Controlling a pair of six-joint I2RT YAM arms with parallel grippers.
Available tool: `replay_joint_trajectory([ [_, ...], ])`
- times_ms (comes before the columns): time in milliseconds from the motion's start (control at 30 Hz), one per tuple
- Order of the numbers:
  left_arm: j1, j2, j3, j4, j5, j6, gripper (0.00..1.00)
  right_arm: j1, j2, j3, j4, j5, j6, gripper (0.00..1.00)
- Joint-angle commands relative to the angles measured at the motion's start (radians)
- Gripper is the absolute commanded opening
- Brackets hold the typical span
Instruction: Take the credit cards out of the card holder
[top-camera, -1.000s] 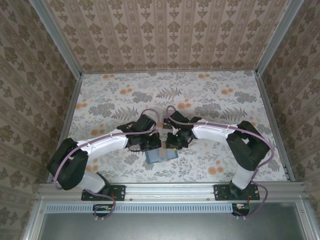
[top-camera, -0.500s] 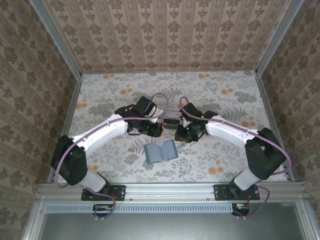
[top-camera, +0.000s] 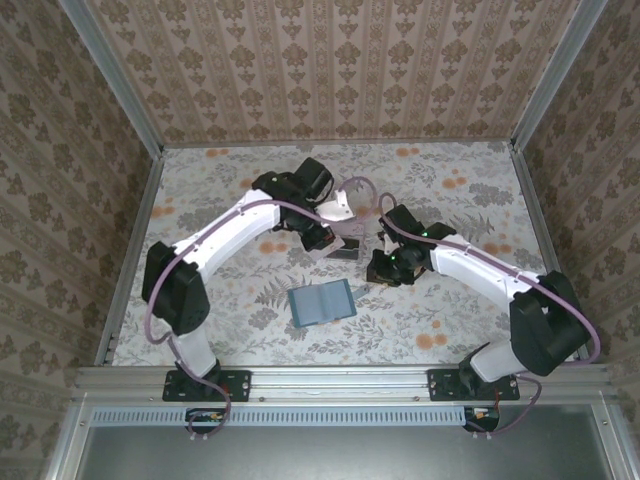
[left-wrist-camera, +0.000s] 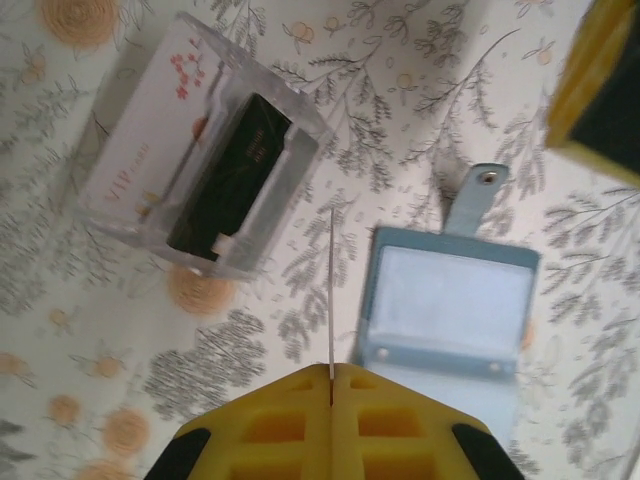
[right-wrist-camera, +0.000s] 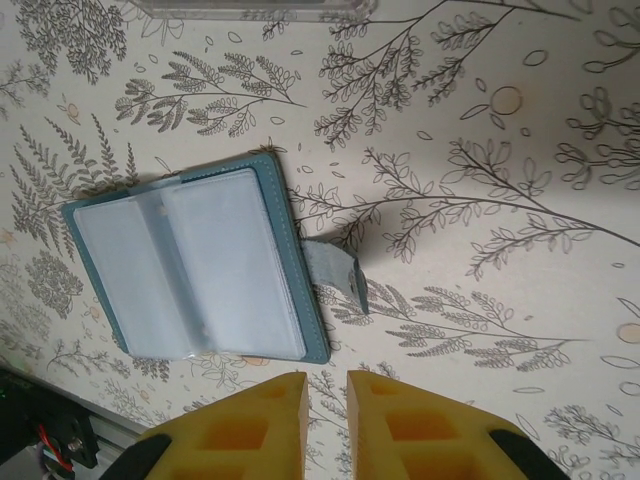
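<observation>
Teal card holder (right-wrist-camera: 190, 265), grey-blue inside; table (right-wrist-camera: 480, 150) floral-printed.

Floral-print surface with two things lying on it.
The surface (top-camera: 450, 190) is covered edge to edge in a pale print of grey ferns and orange blossoms. The card holder (top-camera: 322, 302) lies spread open and flat on it toward the near edge, its teal rim around a pale grey-blue inside that faces up. Its snap tab (right-wrist-camera: 335, 272) sticks out from one side onto the print. A clear plastic tray (left-wrist-camera: 285, 190) rests farther back, near the card holder but apart from it, with bare print between them.
</observation>
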Motion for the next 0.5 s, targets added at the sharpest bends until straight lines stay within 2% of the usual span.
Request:
replay_joint_trajectory([
  [0, 0.013, 0.075, 0.133, -0.149, -0.032, 0.210, 0.00, -0.015, -0.045, -0.019, -0.057, 0.021, -0.026, 0.18],
  [267, 0.006, 0.247, 0.417, -0.265, -0.024, 0.495, 0.00, -0.039, -0.108, -0.038, -0.083, 0.020, -0.029, 0.19],
  [467, 0.015, 0.417, 0.686, -0.376, -0.039, 0.536, 0.00, -0.057, -0.133, -0.051, -0.092, 0.021, -0.029, 0.19],
])
